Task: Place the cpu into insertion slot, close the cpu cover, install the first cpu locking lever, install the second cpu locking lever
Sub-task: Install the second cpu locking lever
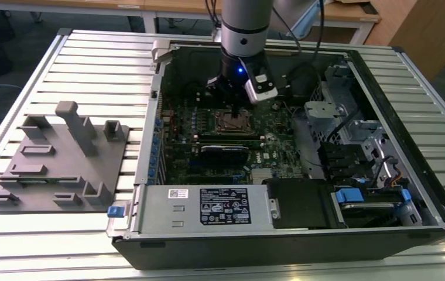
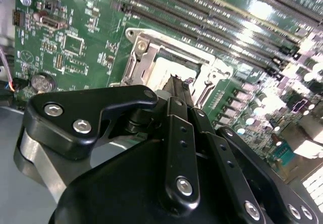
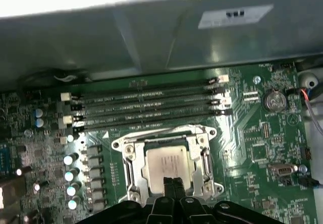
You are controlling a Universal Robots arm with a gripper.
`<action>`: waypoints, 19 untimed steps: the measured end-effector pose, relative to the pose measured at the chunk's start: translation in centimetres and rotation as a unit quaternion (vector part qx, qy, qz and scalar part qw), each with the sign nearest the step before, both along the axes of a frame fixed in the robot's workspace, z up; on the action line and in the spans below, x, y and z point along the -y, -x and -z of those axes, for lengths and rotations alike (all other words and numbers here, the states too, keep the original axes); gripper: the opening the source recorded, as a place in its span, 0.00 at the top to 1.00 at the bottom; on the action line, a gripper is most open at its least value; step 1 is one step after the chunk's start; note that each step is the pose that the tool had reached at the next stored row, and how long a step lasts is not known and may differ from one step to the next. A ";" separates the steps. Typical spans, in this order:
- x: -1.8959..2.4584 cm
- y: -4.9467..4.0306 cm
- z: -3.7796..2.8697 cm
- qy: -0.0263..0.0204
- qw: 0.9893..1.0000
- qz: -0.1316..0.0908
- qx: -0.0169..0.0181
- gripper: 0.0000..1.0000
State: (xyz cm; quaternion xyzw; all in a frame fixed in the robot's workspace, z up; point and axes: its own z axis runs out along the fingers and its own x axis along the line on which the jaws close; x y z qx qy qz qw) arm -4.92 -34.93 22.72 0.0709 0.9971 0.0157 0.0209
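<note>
The arm reached down into the open computer case [image 1: 410, 193] that lay on the slatted table [image 1: 89, 64], and its gripper [image 1: 234, 105] hung just above the insertion slot [image 1: 234, 122] on the green motherboard [image 1: 277, 146]. In the exterior view the slot sat toward twelve o'clock of the board, with the silver power-supply box [image 1: 203, 208] at six o'clock of the case and a grey fixture block [image 1: 58, 158] out on the table at nine o'clock.

In the first wrist view the cpu [image 3: 169, 164] lay flat inside the slot [image 3: 126, 158], its dull silver top facing up. The cpu cover [image 3: 199, 156] looked to be down around it, its shiny frame bordering the chip on all sides. The black fingertips [image 3: 172, 186] stood pressed together, with no gap between them that I could see, right at the chip's near edge; whether they touched it I could not tell. Four long memory slots [image 3: 146, 105] ran beside the socket, and a round coin cell [image 3: 276, 101] sat off at two o'clock.

In the second wrist view the same closed gripper [image 2: 177, 85] pointed down at the socket [image 2: 136, 62] from close above, nothing held between its fingers.
</note>
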 end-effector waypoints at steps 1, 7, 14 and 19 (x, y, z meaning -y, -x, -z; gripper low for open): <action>0.15 0.00 0.00 0.000 1.000 0.000 0.000 0.90; 0.62 -0.01 -0.13 0.000 1.000 0.000 0.000 0.90; 1.29 -0.11 -0.48 0.000 1.000 0.000 0.000 0.90; 2.10 -0.11 -0.47 0.000 1.000 0.000 0.000 0.90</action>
